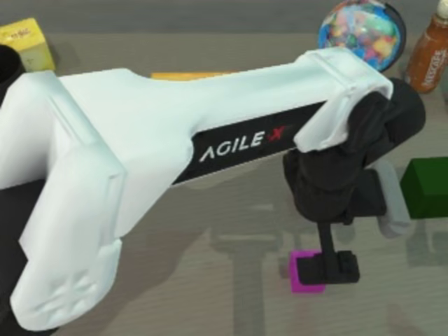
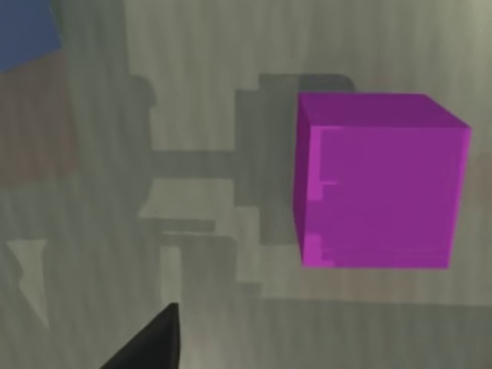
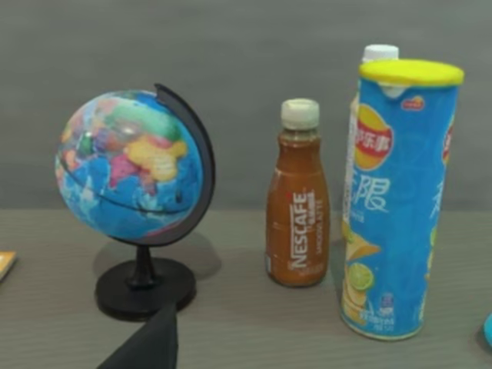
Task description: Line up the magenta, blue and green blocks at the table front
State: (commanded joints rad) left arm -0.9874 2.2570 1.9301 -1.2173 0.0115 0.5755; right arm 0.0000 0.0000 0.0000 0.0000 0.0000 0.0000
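Magenta block (image 1: 302, 273) sits lower centre-right of your top view on the ribbed table (image 1: 210, 294); left gripper (image 1: 334, 269) overlaps its right edge, and you cannot tell its finger state. Matte dark green block (image 1: 425, 187) at right edge. Globe (image 1: 360, 29) and brown bottle (image 1: 428, 52) upper right, yellow box (image 1: 28, 43) upper left.

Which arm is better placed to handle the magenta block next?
Left. The left gripper sits right at the magenta block, which sits right of centre in its wrist view. The right arm is absent from the top view; its wrist camera faces a globe.

Simulated tabletop (image 1: 210, 294) with household clutter
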